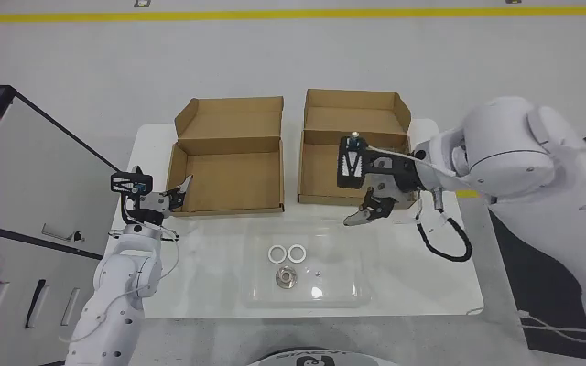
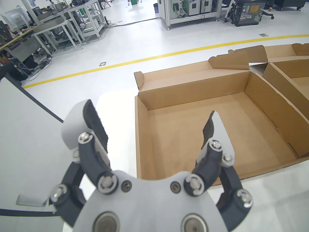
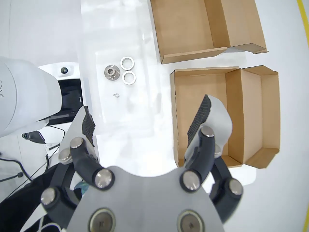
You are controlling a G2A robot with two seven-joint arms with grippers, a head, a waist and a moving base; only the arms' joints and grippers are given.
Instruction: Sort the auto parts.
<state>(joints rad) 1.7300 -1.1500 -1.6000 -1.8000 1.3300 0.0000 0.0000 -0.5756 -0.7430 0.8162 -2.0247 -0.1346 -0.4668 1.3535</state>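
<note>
A white bench [image 1: 412, 274] stands on a pale workshop floor crossed by a yellow line. Reading the top view as a clock face, two open cardboard cartons sit on the far half, the left carton [image 1: 233, 178] toward 11 o'clock and the right carton [image 1: 318, 174] toward 1 o'clock. Both are bare inside, seemingly laid out as bins for the sorting.

The parts lie together toward 6 o'clock, in what looks like a clear tray [image 1: 366, 297]. There are two white rings [image 1: 276, 253] side by side, a metal flanged hub [image 1: 287, 276] just beside them and a tiny screw [image 3: 116, 95] a little apart. Clustered so, they probably suit either arm's reach, and none is sorted yet.

The right pincer [image 1: 362, 215] hangs with jaws spread and nothing between them. It is at 2 o'clock from the parts, by the right carton's near edge, with the wrist tipped downward. The left pincer [image 1: 179, 192], likewise spread and holding nothing, sits at 9 o'clock of the left carton, aimed along its left edge almost level.
</note>
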